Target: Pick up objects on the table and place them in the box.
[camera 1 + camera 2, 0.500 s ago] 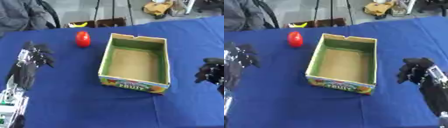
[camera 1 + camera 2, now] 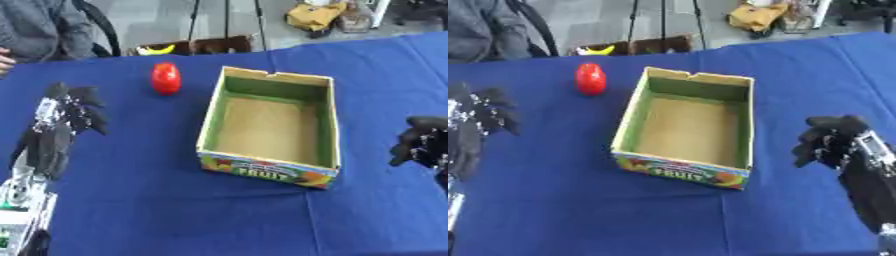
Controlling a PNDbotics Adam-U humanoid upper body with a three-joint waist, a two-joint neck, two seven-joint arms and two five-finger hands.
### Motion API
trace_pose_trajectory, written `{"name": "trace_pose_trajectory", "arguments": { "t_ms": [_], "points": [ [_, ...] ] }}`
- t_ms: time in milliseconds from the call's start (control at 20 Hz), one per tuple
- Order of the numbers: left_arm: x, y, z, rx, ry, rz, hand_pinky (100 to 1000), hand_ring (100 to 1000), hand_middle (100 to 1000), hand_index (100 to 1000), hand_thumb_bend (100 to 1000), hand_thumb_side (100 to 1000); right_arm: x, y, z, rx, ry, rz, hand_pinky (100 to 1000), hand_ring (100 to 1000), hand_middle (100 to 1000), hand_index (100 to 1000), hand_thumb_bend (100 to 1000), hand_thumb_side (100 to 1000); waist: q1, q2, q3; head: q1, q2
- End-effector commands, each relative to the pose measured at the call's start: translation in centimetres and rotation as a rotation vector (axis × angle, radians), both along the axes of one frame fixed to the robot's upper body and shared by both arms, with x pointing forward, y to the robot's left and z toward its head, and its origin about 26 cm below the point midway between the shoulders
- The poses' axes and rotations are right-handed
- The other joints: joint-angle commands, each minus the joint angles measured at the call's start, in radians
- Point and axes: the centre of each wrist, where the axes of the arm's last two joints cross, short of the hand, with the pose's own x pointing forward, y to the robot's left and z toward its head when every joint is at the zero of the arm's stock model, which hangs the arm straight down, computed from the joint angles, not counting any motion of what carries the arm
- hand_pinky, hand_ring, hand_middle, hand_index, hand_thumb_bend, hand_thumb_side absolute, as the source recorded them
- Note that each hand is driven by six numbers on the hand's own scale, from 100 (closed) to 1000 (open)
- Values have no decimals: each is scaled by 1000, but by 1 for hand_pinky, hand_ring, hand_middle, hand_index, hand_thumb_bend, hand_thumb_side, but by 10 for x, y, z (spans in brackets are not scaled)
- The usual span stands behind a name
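A small red object (image 2: 166, 78), rounded and a little taller than wide, stands on the blue surface (image 2: 157, 200) at about 10 o'clock from the box (image 2: 206, 125), near its far left corner but apart from it. It looks smooth and glossy, so it is probably light, rigid and somewhat slippery; the safest hold would likely be around its widest part, fingers on one side and thumb on the other, since a pinch near the narrower top could let it slide out. The box is an open cardboard tray, green on its inner walls with a bare brown floor and nothing inside; its near face carries a colourful fruit print and the word "FRUIT". The left hand (image 2: 74, 107) hovers at 9 o'clock from the box, fingers spread and relaxed, holding nothing. The right hand (image 2: 830, 140) sits at 3 o'clock, fingers curled inward, also without anything in it.
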Motion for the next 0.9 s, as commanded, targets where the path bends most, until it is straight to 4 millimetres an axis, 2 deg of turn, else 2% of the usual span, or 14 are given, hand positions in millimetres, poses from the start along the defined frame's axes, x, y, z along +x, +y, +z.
{"name": "trace_pose_trajectory", "arguments": {
  "t_ms": [50,200,400,450,500,550,600,650,800,900],
  "points": [
    [3,11,13,42,-27,61,458,524,589,786,245,1000,-1,-2,7,-8,-24,7,512,568,564,748,100,859,-4,-14,0,-1,-3],
    [9,18,18,68,-26,122,459,526,593,787,219,1000,-1,-2,7,-9,-24,8,512,568,564,748,100,856,-3,-13,-2,0,-3],
    [24,33,33,149,-48,213,471,536,609,789,160,910,-2,-1,7,-12,-23,14,512,569,564,749,100,859,-1,-14,-7,4,-4],
    [28,37,37,176,-55,231,486,543,619,794,146,865,-2,-1,7,-13,-23,15,512,569,564,749,100,863,-1,-14,-9,4,-4],
    [33,41,42,204,-63,248,494,543,623,794,162,811,-2,-1,7,-14,-23,16,512,569,564,749,100,864,0,-14,-11,5,-4],
    [39,45,48,237,-70,261,519,546,629,798,217,697,-2,-1,6,-15,-22,17,512,569,564,749,100,867,0,-13,-15,6,-4],
    [44,50,55,271,-73,272,523,547,631,798,222,687,-2,0,7,-15,-23,18,512,569,564,749,100,868,1,-13,-17,8,-4],
    [50,54,60,307,-70,279,548,560,647,802,284,621,-2,0,7,-16,-23,20,512,569,564,749,100,872,2,-12,-21,10,-4],
    [65,66,81,421,-54,289,572,574,663,807,370,580,-2,2,7,-19,-24,28,512,569,564,749,100,880,3,-9,-33,17,-6],
    [74,73,94,497,-43,290,584,589,679,812,476,569,-1,3,8,-22,-26,36,512,569,564,749,100,888,5,-4,-45,24,-9]
  ]
}}
